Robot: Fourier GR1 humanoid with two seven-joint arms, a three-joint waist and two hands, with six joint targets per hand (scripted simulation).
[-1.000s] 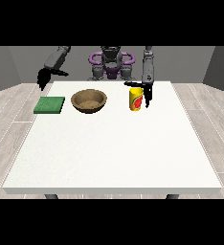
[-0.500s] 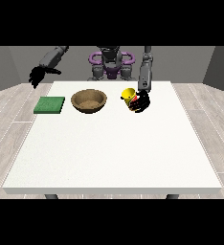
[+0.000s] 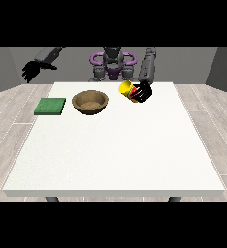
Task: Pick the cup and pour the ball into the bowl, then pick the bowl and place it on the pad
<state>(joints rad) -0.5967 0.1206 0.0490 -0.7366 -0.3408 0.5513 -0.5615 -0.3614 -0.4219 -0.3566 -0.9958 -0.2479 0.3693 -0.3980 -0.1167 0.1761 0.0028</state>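
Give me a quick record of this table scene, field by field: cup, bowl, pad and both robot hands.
cup: yellow, tilted towards the bowl, lifted off the table, held by the robot hand at the view's right
bowl: brown, upright on the table, between pad and cup
pad: green, flat on the table, left of the bowl
robot hand at the view's left: raised beyond the table's left edge, holding nothing
ball: not visible

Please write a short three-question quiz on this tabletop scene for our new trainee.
1. True or false: the yellow cup stands upright on the table.
2. Which lies nearer the green pad: the cup or the wooden bowl?
3. The hand at the view's right is: A) resting flat on the table, B) holding the cup, C) inside the bowl.

Key
1. False: it is tilted towards the bowl, held up.
2. The bowl.
3. B.
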